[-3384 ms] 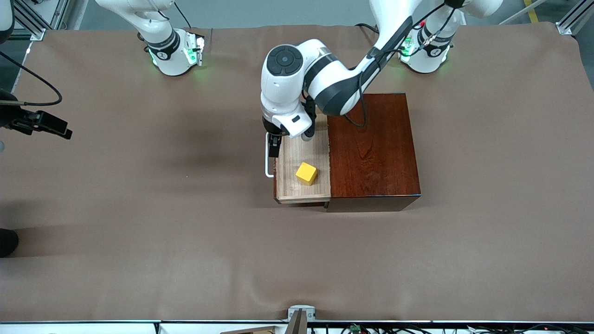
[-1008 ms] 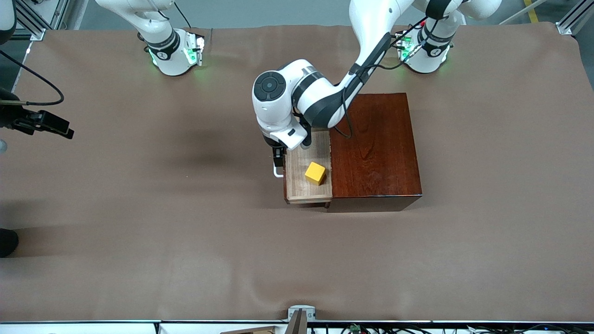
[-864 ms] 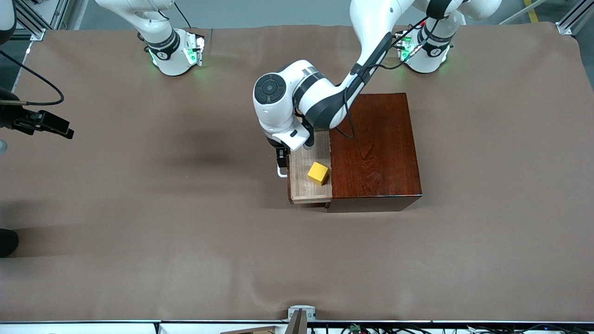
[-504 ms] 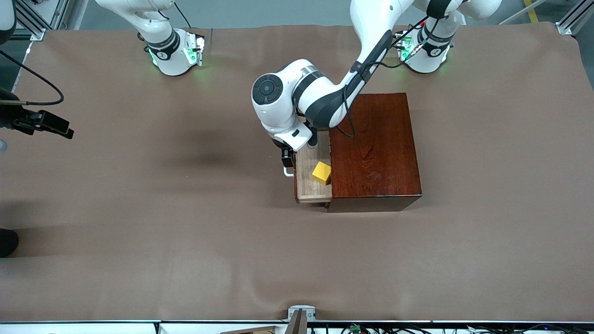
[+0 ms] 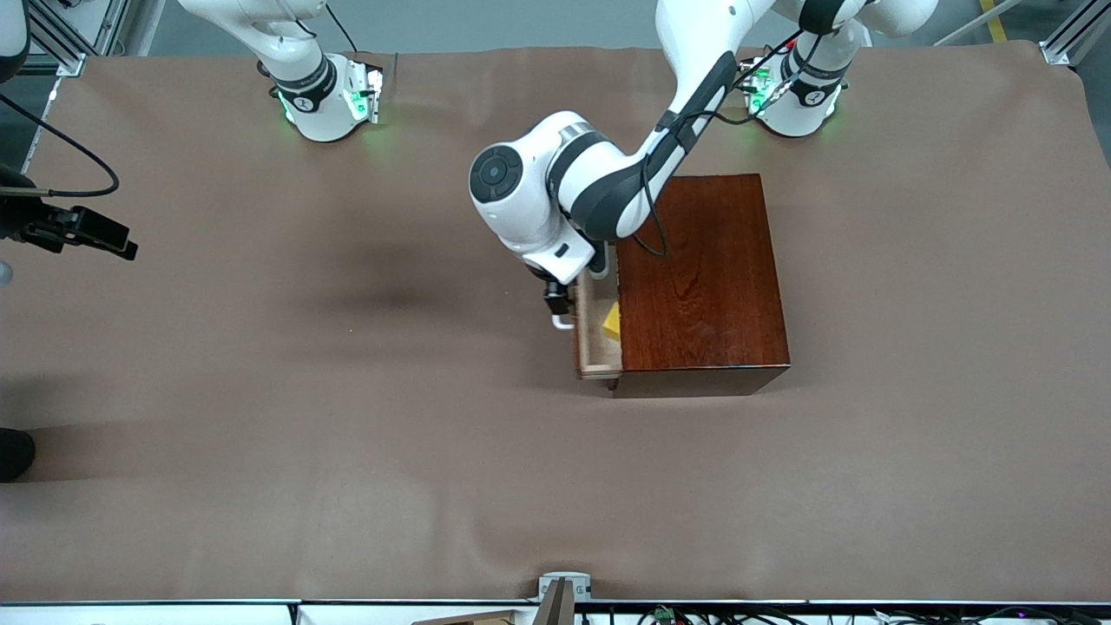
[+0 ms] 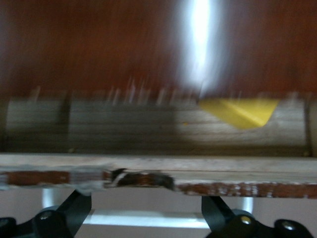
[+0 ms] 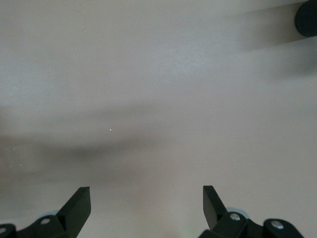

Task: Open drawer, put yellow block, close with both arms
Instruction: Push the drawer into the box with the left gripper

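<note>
The drawer (image 5: 597,351) stands a narrow way out of the mahogany box (image 5: 703,286), pale tray showing. In it lies the yellow block (image 5: 613,324), half hidden under the box top; the left wrist view shows only a corner of the block (image 6: 240,110). My left gripper (image 5: 557,304) is open at the drawer front (image 6: 223,188), and the white handle (image 6: 148,218) runs between its fingers (image 6: 74,210). My right gripper (image 7: 146,196) waits open over bare table at the right arm's end (image 5: 121,247), holding nothing.
Brown cloth covers the table (image 5: 347,451). The left arm's elbow (image 5: 521,187) hangs over the box's edge. A dark round shape (image 7: 307,20) shows at the rim of the right wrist view.
The drawer has slid most of the way into the box with the left gripper at its handle. The yellow block went with it and is now partly under the box top. The right arm stayed put.
</note>
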Robot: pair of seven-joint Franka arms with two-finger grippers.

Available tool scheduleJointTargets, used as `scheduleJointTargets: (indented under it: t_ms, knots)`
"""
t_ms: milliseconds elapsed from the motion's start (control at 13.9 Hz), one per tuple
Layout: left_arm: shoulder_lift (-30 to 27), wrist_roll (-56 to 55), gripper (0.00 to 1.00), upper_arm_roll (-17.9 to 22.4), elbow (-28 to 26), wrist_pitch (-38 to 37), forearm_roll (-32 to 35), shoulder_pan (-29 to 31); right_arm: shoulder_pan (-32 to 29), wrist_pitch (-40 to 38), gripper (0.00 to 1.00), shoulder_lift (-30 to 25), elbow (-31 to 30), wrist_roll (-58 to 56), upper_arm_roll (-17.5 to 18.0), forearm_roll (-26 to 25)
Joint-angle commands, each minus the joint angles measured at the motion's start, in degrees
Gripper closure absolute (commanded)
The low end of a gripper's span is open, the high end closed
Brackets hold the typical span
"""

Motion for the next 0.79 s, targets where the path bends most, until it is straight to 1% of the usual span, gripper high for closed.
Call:
scheduleJointTargets:
  t_ms: [0, 216, 360, 504, 720]
  knots:
    - [-0.29, 0.9, 0.0, 2.67, -2.13, -3.63, 5.34, 1.21, -0.17, 0.52, 0.0, -0.64, -0.11, -0.62, 0.31, -0.05]
    - [-0.37, 1.16, 0.0, 2.68, -2.14, -5.3, 7.19, 1.65, -0.26, 1.66, 0.0, -0.64, -0.11, -0.62, 0.31, 0.3]
    - [-0.81, 1.16, 0.0, 2.41, -1.52, -5.31, 6.84, 1.65, -0.7, 2.11, 0.0, -0.64, -0.11, -0.62, 0.13, 2.22]
    - [-3.43, 1.07, 0.0, 1.97, -0.65, -4.69, 6.4, 1.21, -0.79, 2.02, 0.0, -0.64, -0.11, -0.54, 0.04, 2.58]
    - [-9.05, 1.25, 0.0, 1.62, -0.55, -3.11, 5.61, 1.21, -0.79, 1.84, 0.0, -0.64, -0.11, -0.62, -0.05, 2.58]
